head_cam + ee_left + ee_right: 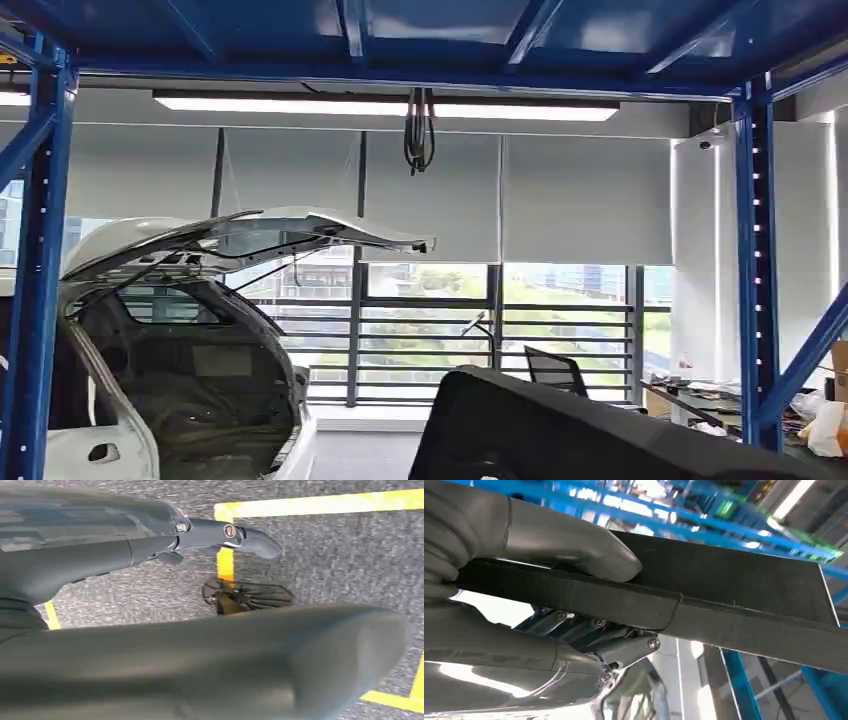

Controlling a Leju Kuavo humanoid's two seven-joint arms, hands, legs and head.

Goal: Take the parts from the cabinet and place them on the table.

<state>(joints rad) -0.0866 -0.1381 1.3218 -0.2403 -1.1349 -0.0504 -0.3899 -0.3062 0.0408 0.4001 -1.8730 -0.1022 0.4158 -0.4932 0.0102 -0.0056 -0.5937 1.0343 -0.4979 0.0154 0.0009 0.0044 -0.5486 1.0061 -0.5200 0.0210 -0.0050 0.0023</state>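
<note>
A white car body (pixel 150 380) with its hatch raised stands at eight o'clock. The flat black panel (pixel 560 430), matte and thin-edged, tilts at five o'clock, clamped in the right robot hand (pixel 549 575), thumb on top. The left robot hand (pixel 200 545) hangs with fingers apart, holding nothing, above grey floor (pixel 340 555).

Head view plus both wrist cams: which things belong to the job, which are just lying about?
Job:
- black flat panel, a corner also rising into the head view
- right hand, thumb and fingers clamped on the panel's edge
- left hand, holding nothing, hanging over the floor

Lying about:
- white car body shell, tailgate up
- blue steel frame
- office chair
- cluttered desk
</note>
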